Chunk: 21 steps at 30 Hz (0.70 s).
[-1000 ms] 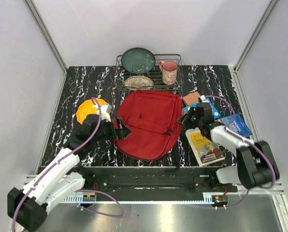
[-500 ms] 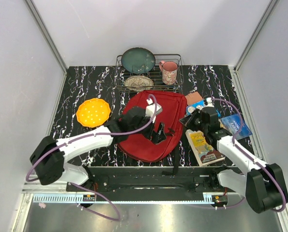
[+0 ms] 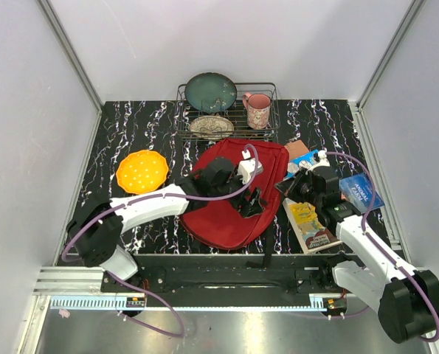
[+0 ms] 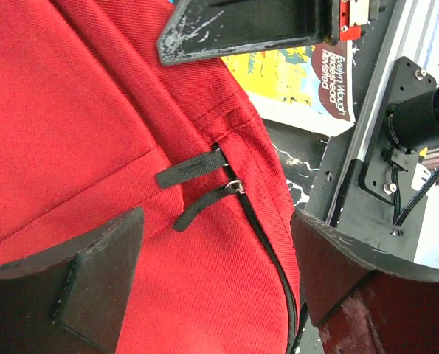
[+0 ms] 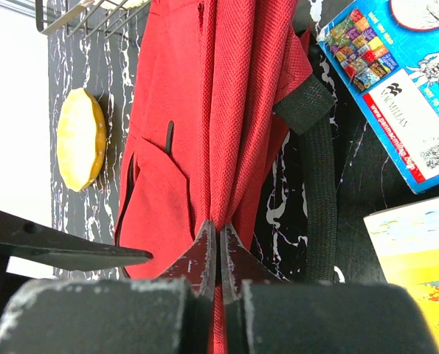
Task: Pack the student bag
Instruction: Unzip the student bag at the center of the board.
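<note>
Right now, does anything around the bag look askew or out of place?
Yes: the student bag is not lying flat. The right fingers pinch a fold along its right edge, so the fabric bunches upward there, and a black strap lies loose beside it.

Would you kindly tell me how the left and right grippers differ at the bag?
The left gripper has its jaws wide apart, holding nothing; the right gripper has its jaws shut on a fold of the bag. The left gripper is over the zipper pulls on the bag's front; the right gripper is at the bag's edge, beside the black strap. Both are at the bag.
</note>
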{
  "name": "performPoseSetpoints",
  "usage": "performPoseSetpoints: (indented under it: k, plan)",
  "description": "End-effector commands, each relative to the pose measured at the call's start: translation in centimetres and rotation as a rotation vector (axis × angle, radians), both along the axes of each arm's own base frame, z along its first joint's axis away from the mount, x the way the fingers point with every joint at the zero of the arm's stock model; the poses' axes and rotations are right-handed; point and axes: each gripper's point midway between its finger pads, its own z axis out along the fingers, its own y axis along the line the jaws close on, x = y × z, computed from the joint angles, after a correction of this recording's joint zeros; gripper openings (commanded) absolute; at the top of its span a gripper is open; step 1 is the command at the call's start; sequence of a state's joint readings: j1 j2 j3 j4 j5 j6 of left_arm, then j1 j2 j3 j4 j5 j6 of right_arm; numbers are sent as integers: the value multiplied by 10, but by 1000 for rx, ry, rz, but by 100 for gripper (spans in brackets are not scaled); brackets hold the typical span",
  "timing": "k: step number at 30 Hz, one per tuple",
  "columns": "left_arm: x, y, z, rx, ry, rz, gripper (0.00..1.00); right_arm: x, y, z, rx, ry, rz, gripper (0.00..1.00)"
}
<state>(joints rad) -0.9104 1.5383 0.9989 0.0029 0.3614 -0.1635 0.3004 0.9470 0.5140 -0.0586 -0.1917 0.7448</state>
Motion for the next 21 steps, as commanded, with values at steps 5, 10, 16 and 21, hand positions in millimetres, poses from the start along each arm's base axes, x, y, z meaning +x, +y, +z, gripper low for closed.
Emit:
performPoseSetpoints:
  k: [5,10,16,21]
  plan:
    - [-11,-24,6,-74,18,-137,80,5,9,31,34,-82,44,0]
    - [-15,-25,-4,-73,43,-147,75,8,10,31,38,-79,45,0]
    - [-15,-30,-11,-73,65,-154,64,7,13,36,49,-88,57,0]
    - [-11,-32,-17,-60,68,-140,60,6,13,40,50,-93,62,0]
